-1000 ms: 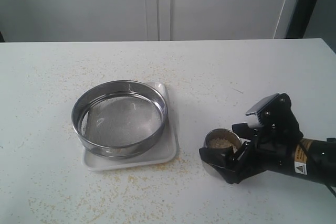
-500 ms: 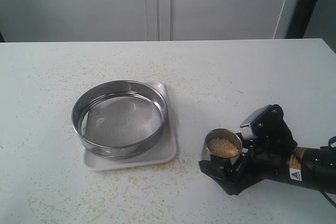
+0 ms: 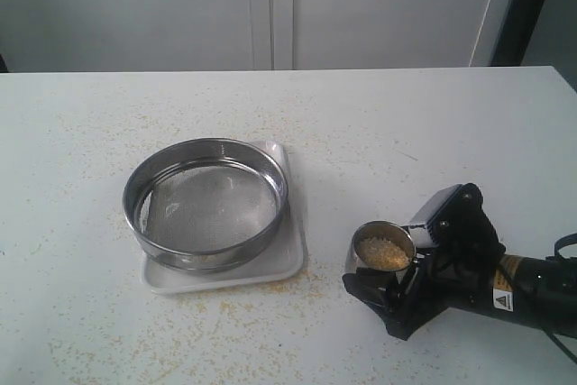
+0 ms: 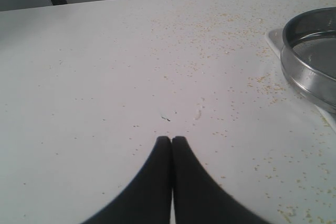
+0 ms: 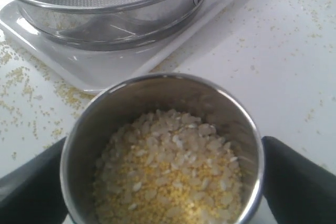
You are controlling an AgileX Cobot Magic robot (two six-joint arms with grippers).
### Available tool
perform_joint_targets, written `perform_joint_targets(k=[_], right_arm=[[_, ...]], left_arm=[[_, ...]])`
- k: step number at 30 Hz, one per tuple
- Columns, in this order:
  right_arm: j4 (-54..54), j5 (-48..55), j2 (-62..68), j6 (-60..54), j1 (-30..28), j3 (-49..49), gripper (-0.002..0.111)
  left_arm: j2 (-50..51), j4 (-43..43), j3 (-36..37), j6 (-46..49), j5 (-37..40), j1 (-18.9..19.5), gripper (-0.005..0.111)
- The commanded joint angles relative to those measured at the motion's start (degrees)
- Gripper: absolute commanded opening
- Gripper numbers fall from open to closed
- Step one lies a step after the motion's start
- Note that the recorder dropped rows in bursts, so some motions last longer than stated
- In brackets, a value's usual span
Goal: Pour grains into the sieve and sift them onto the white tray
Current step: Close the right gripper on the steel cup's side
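R claw low on the surface, lying nearly flat, jaws wide w/ one finger on each side of a small steel cup; both pads look right against the cup wall, but can't tell if they press or only flank it; cup upright on the surface, approx. half full of the grains, pale rice-like bits mixed w/ fine yellow ones; L claw pinched closed, tips touching, holding nothing, hovering over bare surface w/ the sieve at the edge of its wrist view; L claw not seen in ext. view; the sieve sits on the white tray, well apart from the cup, on the L-arm side of it in ext. view; tray corners stick out past the ring; loose granules scattered over the surface round tray & cup; white cabinet doors behind the surface.
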Motion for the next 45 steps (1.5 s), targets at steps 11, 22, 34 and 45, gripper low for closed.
perform_joint_targets(k=[11, 22, 34, 45], right_arm=[[0.51, -1.81, 2.6, -1.03, 0.12, -0.13, 0.083], [0.51, -1.56, 2.69, -1.74, 0.12, -0.13, 0.029], [0.51, -0.93, 2.55, -1.74, 0.12, -0.13, 0.0], [0.51, 0.09, -0.2, -0.72, 0.12, -0.13, 0.0]], left_arm=[[-0.26, -0.39, 0.29, -0.08, -0.14, -0.17, 0.0], [-0.26, -0.39, 0.29, -0.08, -0.14, -0.17, 0.0], [-0.26, -0.39, 0.29, -0.08, -0.14, -0.17, 0.0], [-0.26, -0.39, 0.29, -0.08, -0.14, -0.17, 0.0]])
